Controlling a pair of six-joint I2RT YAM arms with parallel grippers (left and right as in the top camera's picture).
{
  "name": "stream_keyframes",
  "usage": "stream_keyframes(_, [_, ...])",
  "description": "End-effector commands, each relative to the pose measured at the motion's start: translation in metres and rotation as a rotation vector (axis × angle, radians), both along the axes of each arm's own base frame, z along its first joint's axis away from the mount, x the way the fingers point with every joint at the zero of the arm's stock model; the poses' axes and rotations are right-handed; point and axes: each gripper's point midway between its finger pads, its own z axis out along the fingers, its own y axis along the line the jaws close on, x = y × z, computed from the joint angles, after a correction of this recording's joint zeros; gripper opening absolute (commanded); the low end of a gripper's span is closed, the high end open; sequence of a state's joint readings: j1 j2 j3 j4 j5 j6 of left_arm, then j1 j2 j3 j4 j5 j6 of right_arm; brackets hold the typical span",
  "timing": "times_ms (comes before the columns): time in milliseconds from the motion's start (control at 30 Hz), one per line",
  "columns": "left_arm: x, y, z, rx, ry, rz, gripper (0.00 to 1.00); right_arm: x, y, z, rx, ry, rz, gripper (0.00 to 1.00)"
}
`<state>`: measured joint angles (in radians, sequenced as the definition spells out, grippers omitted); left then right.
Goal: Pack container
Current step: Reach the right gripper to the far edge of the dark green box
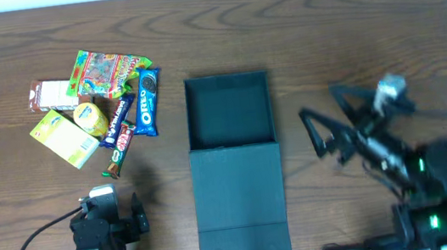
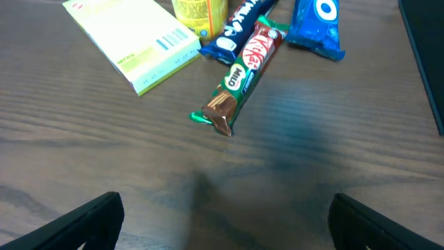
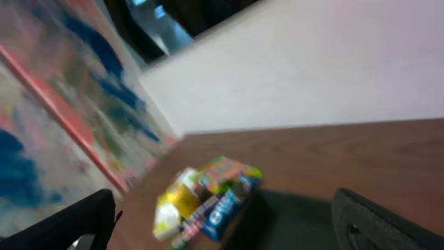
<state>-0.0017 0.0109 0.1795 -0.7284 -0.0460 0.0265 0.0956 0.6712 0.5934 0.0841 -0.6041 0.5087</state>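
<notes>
The dark teal container [image 1: 229,111] stands open in the middle of the table, its flap lid [image 1: 240,200] lying flat toward the front edge. The inside looks empty. A pile of snack packets lies to its left: a gummy bag [image 1: 106,71], an Oreo pack [image 1: 149,102], a yellow-green box [image 1: 64,138] and a Milo bar [image 2: 236,87]. My left gripper [image 2: 225,229] is open and empty, low over the table in front of the Milo bar. My right gripper [image 1: 325,114] is open and empty, raised to the right of the container. The right wrist view is blurred and shows the snack pile [image 3: 205,194].
A blue bar [image 1: 118,121], a yellow round packet [image 1: 90,117] and a brown-and-white packet [image 1: 53,95] are also in the pile. Both arm bases stand at the front edge. A white wall runs behind the table.
</notes>
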Motion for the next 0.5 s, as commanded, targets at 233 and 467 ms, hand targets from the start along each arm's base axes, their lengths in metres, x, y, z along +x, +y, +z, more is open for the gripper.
stream_keyframes(233, [-0.004,0.003,-0.009,0.011,0.029,0.011,0.95,0.161,0.026,0.007,-0.516,-0.146,0.114,0.99])
stream_keyframes(467, [-0.004,0.003,-0.009,0.011,0.029,0.011,0.95,0.222,0.046,-0.081,-1.049,-0.153,0.156,0.99])
